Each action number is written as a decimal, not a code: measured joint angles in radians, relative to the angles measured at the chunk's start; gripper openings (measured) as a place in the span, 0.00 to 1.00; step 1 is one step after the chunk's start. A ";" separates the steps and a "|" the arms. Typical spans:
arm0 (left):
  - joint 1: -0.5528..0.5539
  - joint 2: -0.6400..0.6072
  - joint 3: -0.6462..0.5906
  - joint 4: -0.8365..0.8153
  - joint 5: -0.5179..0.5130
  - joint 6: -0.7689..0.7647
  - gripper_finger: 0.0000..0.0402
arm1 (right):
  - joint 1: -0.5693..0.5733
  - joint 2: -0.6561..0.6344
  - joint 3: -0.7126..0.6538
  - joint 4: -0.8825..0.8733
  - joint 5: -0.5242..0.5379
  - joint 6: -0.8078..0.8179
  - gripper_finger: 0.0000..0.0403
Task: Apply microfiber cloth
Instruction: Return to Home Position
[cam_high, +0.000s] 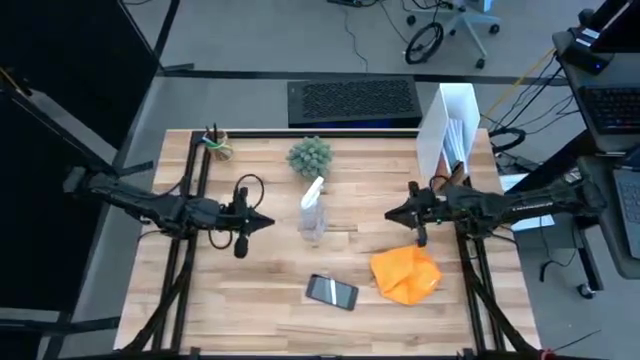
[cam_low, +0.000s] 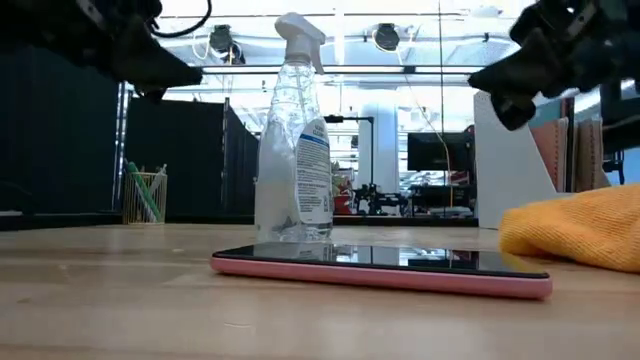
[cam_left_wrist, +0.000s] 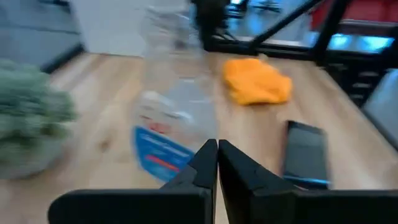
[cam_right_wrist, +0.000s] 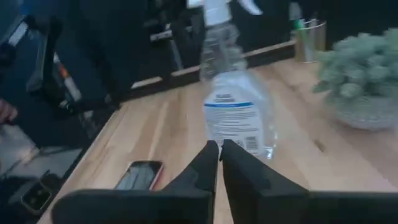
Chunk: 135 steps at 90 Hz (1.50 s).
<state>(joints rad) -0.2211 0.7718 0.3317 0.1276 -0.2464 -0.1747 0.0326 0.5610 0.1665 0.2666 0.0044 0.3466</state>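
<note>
The orange-yellow microfiber cloth (cam_high: 405, 274) lies crumpled on the table at the near right, also seen in the low view (cam_low: 578, 228) and the left wrist view (cam_left_wrist: 256, 81). A pink smartphone with a black screen (cam_high: 331, 291) lies flat to its left. A clear spray bottle (cam_high: 313, 210) stands upright at the table's middle. My left gripper (cam_high: 270, 223) hovers shut left of the bottle, above the table. My right gripper (cam_high: 389, 214) hovers shut right of the bottle, beyond the cloth's far edge. Neither touches anything.
A small green plant (cam_high: 310, 155) in a pot stands behind the bottle. A pen cup (cam_high: 216, 145) is at the far left corner. A white upright holder (cam_high: 448, 130) stands at the far right. Bare wood lies at the near left (cam_high: 240, 300).
</note>
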 joint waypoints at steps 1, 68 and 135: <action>0.000 0.000 0.000 -0.002 0.000 -0.010 0.00 | 0.000 -0.005 -0.002 0.000 0.000 0.004 0.02; 0.040 -0.075 -0.091 0.214 0.069 -0.004 0.00 | -0.004 -0.557 -0.071 -0.273 -0.003 -0.173 0.02; 0.056 -0.315 -0.323 0.251 0.109 -0.023 0.00 | 0.080 -0.555 -0.153 -0.248 -0.007 -0.214 0.02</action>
<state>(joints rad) -0.1646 0.4568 0.0082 0.3786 -0.1377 -0.1974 0.1131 0.0063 0.0135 0.0181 -0.0025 0.1326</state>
